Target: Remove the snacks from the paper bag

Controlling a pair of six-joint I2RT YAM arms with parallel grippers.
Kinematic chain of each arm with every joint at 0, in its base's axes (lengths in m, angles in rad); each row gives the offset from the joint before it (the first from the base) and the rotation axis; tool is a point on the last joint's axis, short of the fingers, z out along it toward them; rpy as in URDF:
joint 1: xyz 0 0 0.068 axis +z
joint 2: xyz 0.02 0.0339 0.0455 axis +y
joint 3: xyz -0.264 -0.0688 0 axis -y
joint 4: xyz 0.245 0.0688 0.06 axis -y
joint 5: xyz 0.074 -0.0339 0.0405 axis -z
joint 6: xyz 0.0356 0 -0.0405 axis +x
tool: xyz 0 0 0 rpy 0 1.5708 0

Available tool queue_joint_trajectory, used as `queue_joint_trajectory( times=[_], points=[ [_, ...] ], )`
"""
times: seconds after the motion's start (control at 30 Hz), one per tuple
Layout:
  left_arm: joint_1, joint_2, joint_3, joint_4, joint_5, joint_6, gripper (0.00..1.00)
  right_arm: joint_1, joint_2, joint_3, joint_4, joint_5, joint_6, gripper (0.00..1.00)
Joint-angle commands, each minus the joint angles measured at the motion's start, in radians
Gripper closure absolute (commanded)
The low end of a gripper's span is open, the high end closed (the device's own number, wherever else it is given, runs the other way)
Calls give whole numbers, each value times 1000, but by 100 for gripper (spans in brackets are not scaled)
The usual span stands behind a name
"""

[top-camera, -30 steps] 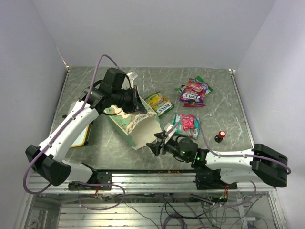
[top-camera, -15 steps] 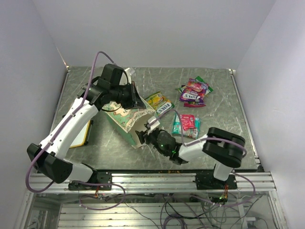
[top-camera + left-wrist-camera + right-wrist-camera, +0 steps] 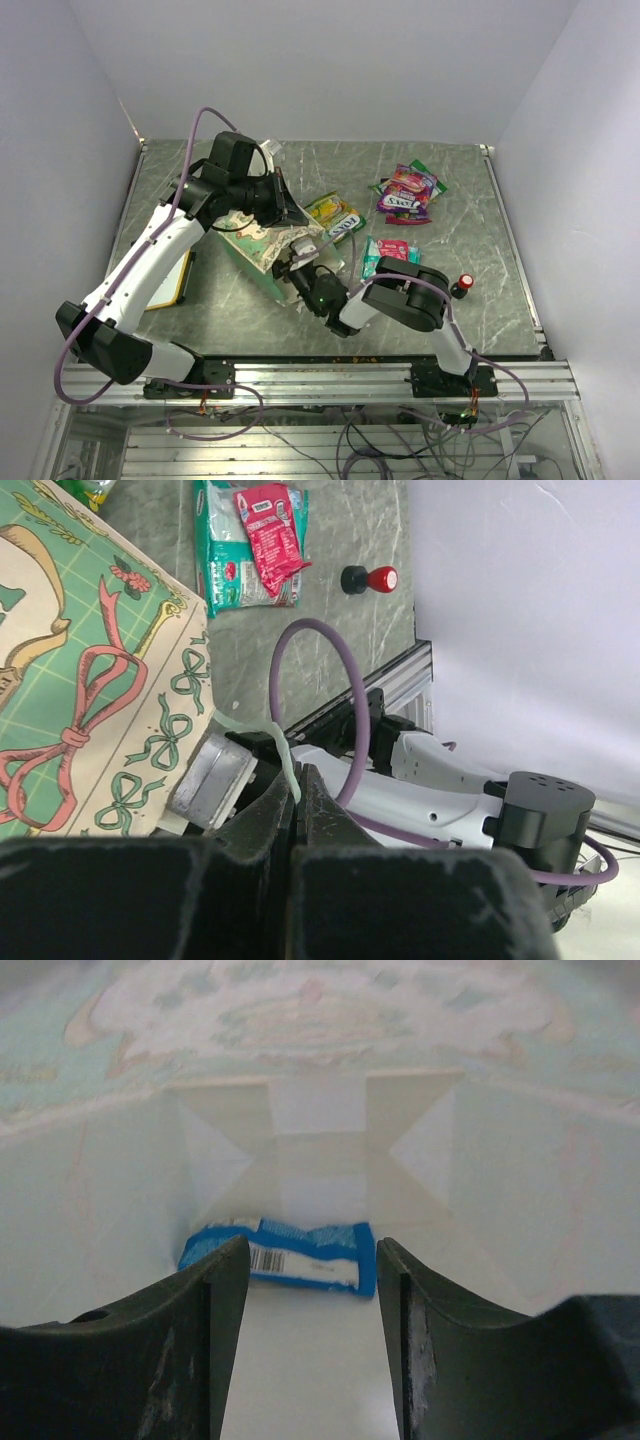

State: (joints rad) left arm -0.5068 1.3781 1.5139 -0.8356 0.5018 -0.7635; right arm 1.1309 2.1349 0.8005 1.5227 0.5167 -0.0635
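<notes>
Inside the paper bag [image 3: 258, 252] | my right gripper [image 3: 312, 1255], jaws apart and empty, short of a blue packet [image 3: 280, 1258] | my left gripper [image 3: 297, 780], jaws closed, pinching the string handle [image 3: 284, 748].

Left tool [image 3: 296, 780] pinched shut up high; right tool [image 3: 310, 1255] low, jaws seemingly half parted.

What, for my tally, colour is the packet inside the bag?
Blue and white packet, clearest in the right wrist view.
</notes>
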Motion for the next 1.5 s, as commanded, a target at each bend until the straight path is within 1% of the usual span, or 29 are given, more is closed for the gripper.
queue_joint_trajectory(
  times=[0.0, 0.1, 0.2, 0.33, 0.63, 0.73, 0.93, 1.0, 1.03, 1.07, 1.1, 1.13, 1.2, 1.27, 1.37, 1.43, 1.47],
  points=[
    [7, -30, -22, 13, 37, 6, 93, -42, 15, 50, 296, -5, -50, 48],
    [9, -47, -55, 27, 50, -1, 93, -64, 25, 84, 298, -49, -54, 52],
    [8, -46, -49, 37, 67, -1, 93, -68, 45, 137, 298, -93, -73, 55],
    [8, -23, 10, -16, 54, 44, 93, -67, 71, 209, 298, -124, -103, 58],
    [10, 1, 146, -137, -8, 135, 93, -86, 99, 368, 288, -180, -118, 61],
    [13, 17, 224, -186, -37, 164, 93, -88, 111, 429, 287, -193, -116, 61],
    [14, 71, 425, -310, -107, 229, 93, -93, 139, 585, 266, -222, -133, 61],
    [15, 83, 499, -334, -131, 253, 93, -96, 115, 595, 282, -236, -149, 61],
    [10, 81, 519, -338, -150, 264, 93, -98, 91, 572, 297, -243, -150, 61],
    [8, 69, 509, -330, -165, 260, 93, -103, 63, 538, 298, -251, -146, 61],
    [7, 43, 451, -300, -161, 242, 93, -107, 46, 500, 299, -253, -139, 61],
    [8, 13, 368, -253, -146, 217, 93, -113, 36, 459, 299, -255, -131, 61],
    [7, -46, 151, -166, -88, 149, 93, -119, 26, 378, 301, -246, -118, 61],
    [8, -76, 6, -107, -34, 105, 93, -119, 4, 281, 298, -245, -112, 61],
    [8, -101, -100, -47, -44, 107, 93, -115, -36, 89, 298, -234, -74, 59],
    [10, -91, -131, -53, -72, 130, 93, -102, -62, -57, 297, -255, -61, 54],
    [10, -82, -138, -57, -64, 141, 93, -95, -80, -133, 298, -281, -66, 51]
  ],
)
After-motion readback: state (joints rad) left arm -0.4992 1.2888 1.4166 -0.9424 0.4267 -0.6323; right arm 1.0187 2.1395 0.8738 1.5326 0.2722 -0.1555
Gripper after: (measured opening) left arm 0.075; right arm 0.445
